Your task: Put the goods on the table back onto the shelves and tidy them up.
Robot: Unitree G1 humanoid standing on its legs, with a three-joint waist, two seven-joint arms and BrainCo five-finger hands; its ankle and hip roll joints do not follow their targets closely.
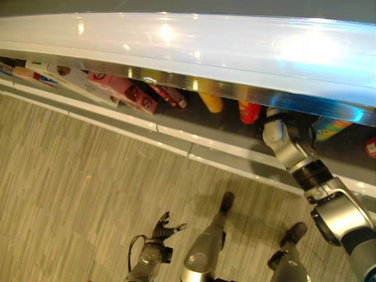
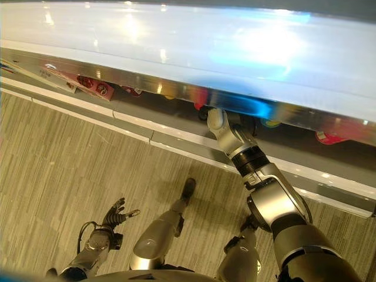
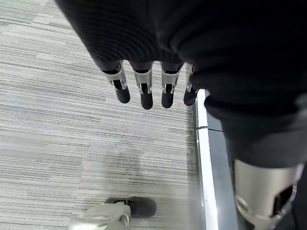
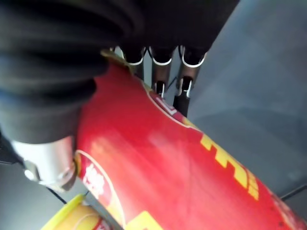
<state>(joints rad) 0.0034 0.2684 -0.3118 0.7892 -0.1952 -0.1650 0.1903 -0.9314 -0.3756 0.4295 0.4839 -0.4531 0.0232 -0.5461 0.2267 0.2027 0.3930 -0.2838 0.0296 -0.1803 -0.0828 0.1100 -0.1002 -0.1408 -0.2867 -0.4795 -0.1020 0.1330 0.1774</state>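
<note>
My right arm [image 1: 294,155] reaches under the white top board [image 1: 194,47] into the shelf, and the board's metal edge hides its hand in the eye views. In the right wrist view my right hand [image 4: 160,72] has its fingers curled over a red canister with yellow lettering [image 4: 168,163], with the thumb on the canister's other side. My left hand [image 1: 164,226] hangs low over the floor with relaxed, spread fingers [image 3: 144,91] and holds nothing.
On the shelf under the board lie tilted pink boxes [image 1: 126,91], a yellow bottle [image 1: 212,103], a red canister [image 1: 249,111] and a colourful can [image 1: 329,126]. A yellow-rimmed item [image 4: 76,215] sits beside the held canister. The shelf's white base rail [image 1: 176,138] borders the striped carpet.
</note>
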